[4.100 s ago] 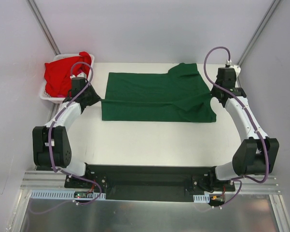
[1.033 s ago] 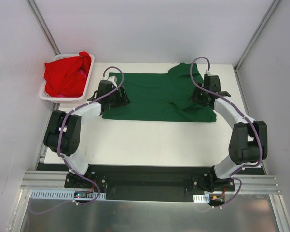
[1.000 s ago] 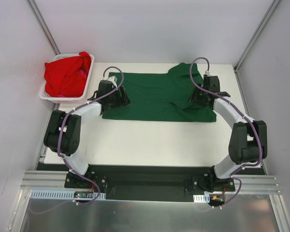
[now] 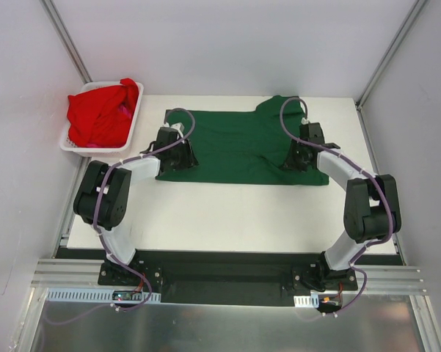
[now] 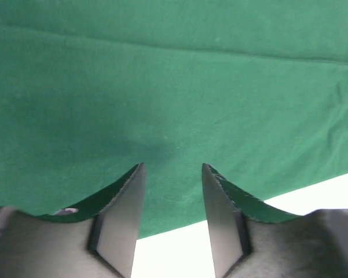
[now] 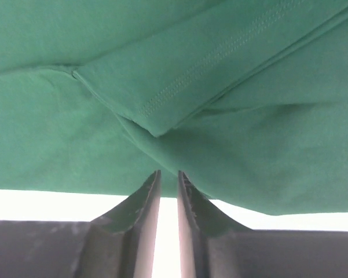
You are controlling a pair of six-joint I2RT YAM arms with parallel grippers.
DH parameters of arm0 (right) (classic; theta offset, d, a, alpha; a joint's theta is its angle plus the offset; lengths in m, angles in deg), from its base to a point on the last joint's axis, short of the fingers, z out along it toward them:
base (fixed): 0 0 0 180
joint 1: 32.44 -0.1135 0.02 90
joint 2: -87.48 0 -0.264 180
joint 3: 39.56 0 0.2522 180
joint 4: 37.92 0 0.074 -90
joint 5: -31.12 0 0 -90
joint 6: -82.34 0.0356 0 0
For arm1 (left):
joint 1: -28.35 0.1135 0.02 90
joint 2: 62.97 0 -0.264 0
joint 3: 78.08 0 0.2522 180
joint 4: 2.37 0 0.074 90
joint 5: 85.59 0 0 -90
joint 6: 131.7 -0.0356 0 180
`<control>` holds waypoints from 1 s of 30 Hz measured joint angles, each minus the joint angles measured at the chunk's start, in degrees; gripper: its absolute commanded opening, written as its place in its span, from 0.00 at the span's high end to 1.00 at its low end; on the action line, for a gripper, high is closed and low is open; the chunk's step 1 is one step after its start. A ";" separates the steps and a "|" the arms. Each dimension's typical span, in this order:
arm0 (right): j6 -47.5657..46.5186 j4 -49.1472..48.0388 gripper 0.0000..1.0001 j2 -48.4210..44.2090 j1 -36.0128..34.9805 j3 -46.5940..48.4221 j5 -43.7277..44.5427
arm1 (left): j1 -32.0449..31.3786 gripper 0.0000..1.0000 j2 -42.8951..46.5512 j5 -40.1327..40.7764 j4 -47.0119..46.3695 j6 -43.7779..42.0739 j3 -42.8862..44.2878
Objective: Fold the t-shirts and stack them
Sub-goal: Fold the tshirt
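The plain dark green cotton t-shirt (image 4: 235,143) lies spread flat on the white table (image 4: 227,213). Its long axis runs from 9 o'clock to 3 o'clock across the far half of the top view. The bright red t-shirts (image 4: 95,114) are bundled in the white plastic slotted basket (image 4: 75,149), off the table's corner at about 10 o'clock.

Each arm reaches to its own end of the green shirt. The left gripper (image 5: 172,174) sits low over the 9 o'clock end. Its two dark fingers stand partly apart with cloth showing in the gap, and nothing is clamped between them. The shirt stretches away from it towards 12 o'clock, and bare table shows behind the tips towards 6 o'clock.

The right gripper (image 6: 168,176) is at the 3 o'clock end, where a stitched sleeve hem folds over the body panel. Its fingers are drawn almost together, leaving only a thin slit, and the tips meet the cloth's near edge. I cannot tell whether any fabric is pinched.

Since both grippers address the 6 o'clock hem at opposite ends, the next fold probably carries that edge towards 12 o'clock, across the long axis. Neither arm has the advantage; each is nearest its own end.
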 measured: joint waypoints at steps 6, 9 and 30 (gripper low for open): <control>-0.13 0.13 0.93 0.00 -0.20 -0.50 0.11 | -0.37 0.70 -2.58 0.59 0.96 0.11 0.63; -0.44 0.17 0.99 0.00 -0.31 -0.50 0.61 | -0.74 0.80 -3.50 1.25 1.14 0.33 1.36; -3.52 1.42 0.99 6.73 -0.57 2.80 8.24 | -1.14 1.00 -6.56 7.69 2.23 -0.13 6.19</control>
